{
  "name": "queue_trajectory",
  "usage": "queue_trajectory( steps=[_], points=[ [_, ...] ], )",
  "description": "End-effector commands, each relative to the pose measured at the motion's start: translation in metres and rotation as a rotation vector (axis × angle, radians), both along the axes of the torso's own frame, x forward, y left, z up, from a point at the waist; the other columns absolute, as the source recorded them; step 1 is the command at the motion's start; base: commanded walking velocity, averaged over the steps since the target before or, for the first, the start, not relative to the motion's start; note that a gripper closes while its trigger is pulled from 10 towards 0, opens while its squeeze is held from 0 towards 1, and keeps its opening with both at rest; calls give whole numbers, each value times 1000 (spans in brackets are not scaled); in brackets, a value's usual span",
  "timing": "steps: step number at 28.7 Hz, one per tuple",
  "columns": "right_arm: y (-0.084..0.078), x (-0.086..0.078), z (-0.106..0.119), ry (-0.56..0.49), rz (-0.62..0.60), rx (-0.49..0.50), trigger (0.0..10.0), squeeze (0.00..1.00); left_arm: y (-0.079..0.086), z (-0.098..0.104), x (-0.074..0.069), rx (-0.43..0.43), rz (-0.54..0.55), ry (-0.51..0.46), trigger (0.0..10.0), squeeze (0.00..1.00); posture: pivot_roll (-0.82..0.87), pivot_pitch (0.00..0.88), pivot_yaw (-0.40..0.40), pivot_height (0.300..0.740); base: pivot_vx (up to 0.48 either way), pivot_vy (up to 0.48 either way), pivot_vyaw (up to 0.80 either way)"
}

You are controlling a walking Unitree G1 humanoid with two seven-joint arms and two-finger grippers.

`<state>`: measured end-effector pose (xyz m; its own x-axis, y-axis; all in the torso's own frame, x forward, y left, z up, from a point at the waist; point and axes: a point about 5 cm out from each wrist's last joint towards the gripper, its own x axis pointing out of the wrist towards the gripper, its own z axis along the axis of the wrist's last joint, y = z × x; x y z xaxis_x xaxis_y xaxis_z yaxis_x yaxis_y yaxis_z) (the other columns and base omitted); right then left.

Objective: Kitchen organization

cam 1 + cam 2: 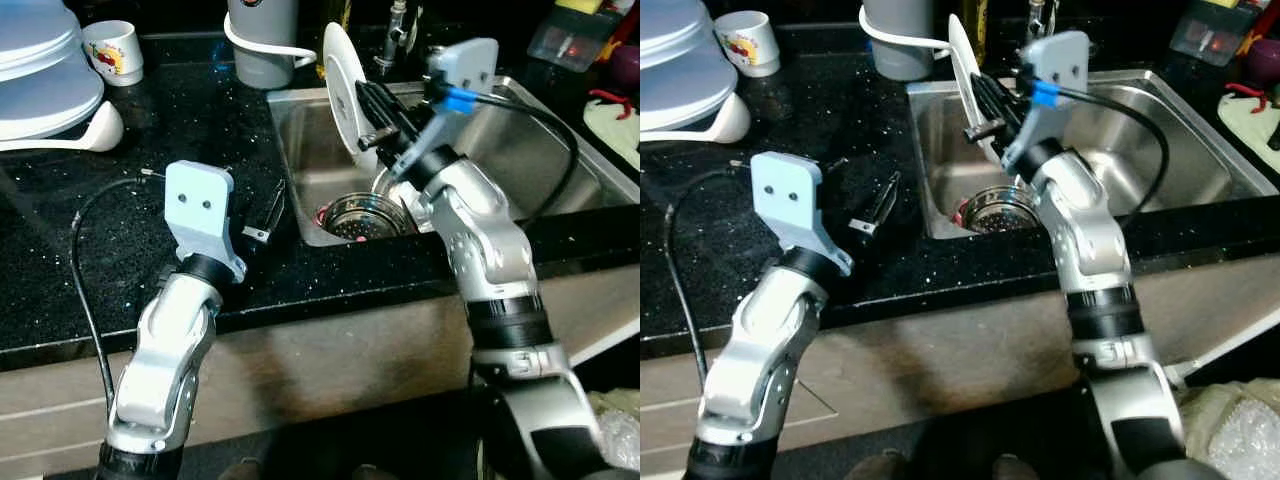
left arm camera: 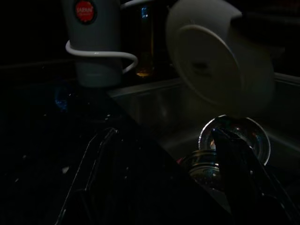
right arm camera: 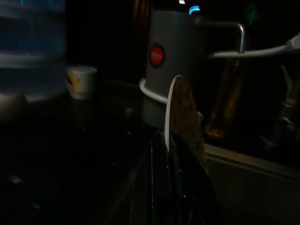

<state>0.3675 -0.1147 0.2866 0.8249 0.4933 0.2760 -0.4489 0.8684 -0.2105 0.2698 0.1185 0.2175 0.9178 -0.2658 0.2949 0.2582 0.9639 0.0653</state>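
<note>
Left eye view: a white plate (image 1: 345, 85) stands on edge above the steel sink (image 1: 560, 140), pinched at its rim by the right gripper (image 1: 372, 128). Beneath it sit steel bowls. The left gripper (image 1: 262, 215) hovers over the black counter (image 1: 150, 130), fingers spread apart.

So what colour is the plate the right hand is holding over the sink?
White plate, clearest in the left eye view.

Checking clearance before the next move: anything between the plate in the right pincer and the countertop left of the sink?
Nothing visible blocks it. The right pincer holds the white plate on edge above the sink. The left pincer hovers over the countertop by the sink's left rim.
</note>
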Motion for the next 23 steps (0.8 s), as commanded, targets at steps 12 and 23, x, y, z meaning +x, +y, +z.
queue_trajectory(
  steps=[12, 23],
  points=[
    [4, 26, -37, 194, -65, -488, 10000, 0, 2, -7, -14, 30, 22, 38, 10000, 0, 59, 155, -83, 740, 0, 0, 0],
    [20, 30, -60, 337, 13, -691, 10000, 0, 5, -9, -27, 60, 50, 68, 10000, 0, 68, 199, -96, 740, 0, 0, 0]
  ],
)
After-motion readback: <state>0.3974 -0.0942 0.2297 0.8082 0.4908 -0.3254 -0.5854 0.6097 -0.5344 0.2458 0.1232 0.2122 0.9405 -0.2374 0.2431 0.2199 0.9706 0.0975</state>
